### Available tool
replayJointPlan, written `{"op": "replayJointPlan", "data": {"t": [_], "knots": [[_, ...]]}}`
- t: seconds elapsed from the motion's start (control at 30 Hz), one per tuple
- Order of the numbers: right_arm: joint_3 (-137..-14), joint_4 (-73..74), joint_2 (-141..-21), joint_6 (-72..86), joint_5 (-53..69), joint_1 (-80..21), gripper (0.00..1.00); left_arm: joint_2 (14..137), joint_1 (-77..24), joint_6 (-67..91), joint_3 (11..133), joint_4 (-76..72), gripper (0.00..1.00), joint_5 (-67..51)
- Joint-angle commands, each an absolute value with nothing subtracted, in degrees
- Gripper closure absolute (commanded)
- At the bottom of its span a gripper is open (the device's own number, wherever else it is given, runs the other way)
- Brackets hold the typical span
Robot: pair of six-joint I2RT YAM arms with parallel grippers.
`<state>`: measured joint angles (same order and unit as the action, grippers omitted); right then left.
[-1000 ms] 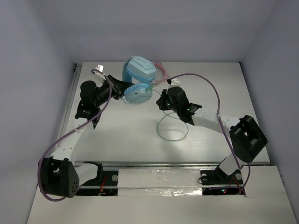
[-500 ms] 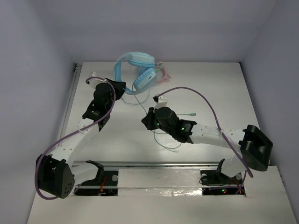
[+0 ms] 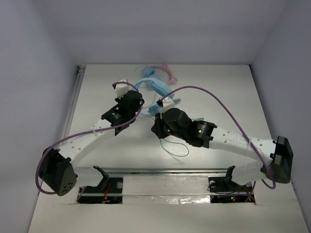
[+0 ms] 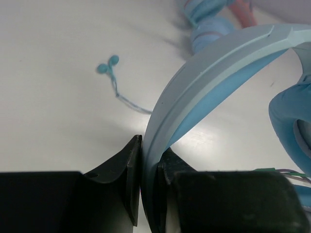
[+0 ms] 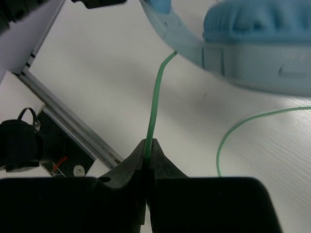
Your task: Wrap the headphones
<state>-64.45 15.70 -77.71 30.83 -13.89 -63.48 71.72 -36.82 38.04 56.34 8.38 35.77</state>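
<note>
The light-blue headphones (image 3: pixel 154 88) are at the back middle of the table. My left gripper (image 3: pixel 140 97) is shut on their wide headband (image 4: pixel 218 63), which runs up and right out of the jaws. One padded cup (image 4: pixel 291 121) shows at the right edge of the left wrist view. My right gripper (image 3: pixel 158 121) is shut on the thin pale-green cable (image 5: pixel 155 102), a short way below where it leaves a cup (image 5: pixel 262 43). The rest of the cable lies in a loose loop on the table (image 3: pixel 177 148), which also shows in the right wrist view (image 5: pixel 243 124).
The smaller blue headphones with the pink cat-ear band (image 3: pixel 167 73) lie at the back, just beyond the big pair. Small blue earbuds (image 4: pixel 108 65) lie on the table to the left. The metal rail (image 5: pixel 73 131) marks the near table edge. Purple arm cables arc over both arms.
My left gripper has carried the headphones down and slightly nearer. My right arm has swung left, close beside it. The cable loop on the table has changed shape.
</note>
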Motion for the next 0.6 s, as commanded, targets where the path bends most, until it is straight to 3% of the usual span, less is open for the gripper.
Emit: {"op": "replayJointPlan", "data": {"t": [0.0,0.27,0.57], "knots": [[-68.72,23.97,-77.25,26.90,-11.87,-63.98,1.00,71.28,-39.63,34.56,58.01,10.44,1.00,39.55],[-74.35,32.34,-80.59,22.94,-9.75,-63.98,1.00,71.11,-42.01,24.44,59.06,20.99,1.00,28.22],[-78.05,36.56,-81.83,20.83,-17.57,-63.98,1.00,67.24,-42.01,12.67,58.98,24.17,1.00,15.31]]}}
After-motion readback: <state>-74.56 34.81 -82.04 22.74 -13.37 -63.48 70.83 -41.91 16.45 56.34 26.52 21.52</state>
